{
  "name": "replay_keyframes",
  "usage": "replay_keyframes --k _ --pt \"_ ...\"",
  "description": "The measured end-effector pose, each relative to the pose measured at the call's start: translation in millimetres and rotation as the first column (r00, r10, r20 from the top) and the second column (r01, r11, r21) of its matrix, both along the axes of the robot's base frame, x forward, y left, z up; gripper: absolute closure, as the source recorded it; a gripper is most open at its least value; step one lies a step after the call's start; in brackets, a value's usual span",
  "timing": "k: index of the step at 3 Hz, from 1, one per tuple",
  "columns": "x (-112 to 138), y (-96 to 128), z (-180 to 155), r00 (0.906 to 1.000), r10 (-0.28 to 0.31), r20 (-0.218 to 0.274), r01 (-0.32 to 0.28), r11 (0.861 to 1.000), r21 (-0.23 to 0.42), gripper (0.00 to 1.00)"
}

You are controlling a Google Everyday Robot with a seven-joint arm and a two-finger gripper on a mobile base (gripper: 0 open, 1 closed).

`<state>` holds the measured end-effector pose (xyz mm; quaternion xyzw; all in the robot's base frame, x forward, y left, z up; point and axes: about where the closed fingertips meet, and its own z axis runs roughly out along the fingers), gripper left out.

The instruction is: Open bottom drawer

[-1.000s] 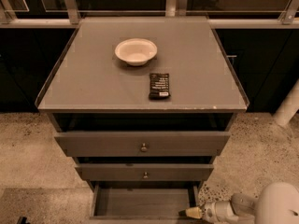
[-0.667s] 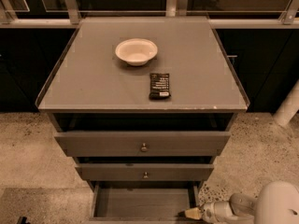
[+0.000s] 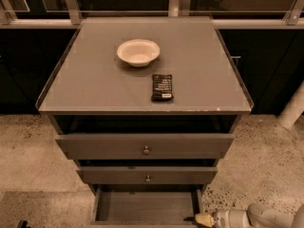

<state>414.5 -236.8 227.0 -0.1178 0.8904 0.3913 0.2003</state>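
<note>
Three grey drawers sit stacked under the desk (image 3: 95,80), all up and to the left of the pincer (image 3: 203,219). The pincer, with its pale yellowish tip, lies at the lower right of the view, right at the front right corner of the bottom drawer (image 3: 142,207). It is partly open and still opening; I cannot tell whether it touches the drawer. Its white arm (image 3: 256,217) runs off to the right over the speckled floor (image 3: 266,175).

The bottom drawer stands just left of the pincer, out further than the other two, so its bare grey bed and side walls show from above. Its front is cut by the lower edge of the view. Just above the pincer and to the left, the middle drawer (image 3: 147,175) shows a small round knob at its centre. Higher up is the top drawer (image 3: 145,146), widest of the three and also knobbed.

Far above the pincer, on the desk, a pale bowl (image 3: 138,52) sits upright, only its own pale inside showing. A dark packet (image 3: 162,87) lies flat, nearer the pincer than the bowl and apart from it.
</note>
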Motion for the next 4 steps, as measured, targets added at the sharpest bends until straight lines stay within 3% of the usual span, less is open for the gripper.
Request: replay_keyframes --k 2,3,4 --pt "0.4 1.5 -0.3 1.0000 0.003 -0.001 -0.003 1.000 0.001 0.11" --pt "0.4 1.6 -0.3 1.0000 0.003 -0.001 -0.003 1.000 0.001 0.00" --pt "0.4 1.6 -0.3 1.0000 0.003 -0.001 -0.003 1.000 0.001 0.00"
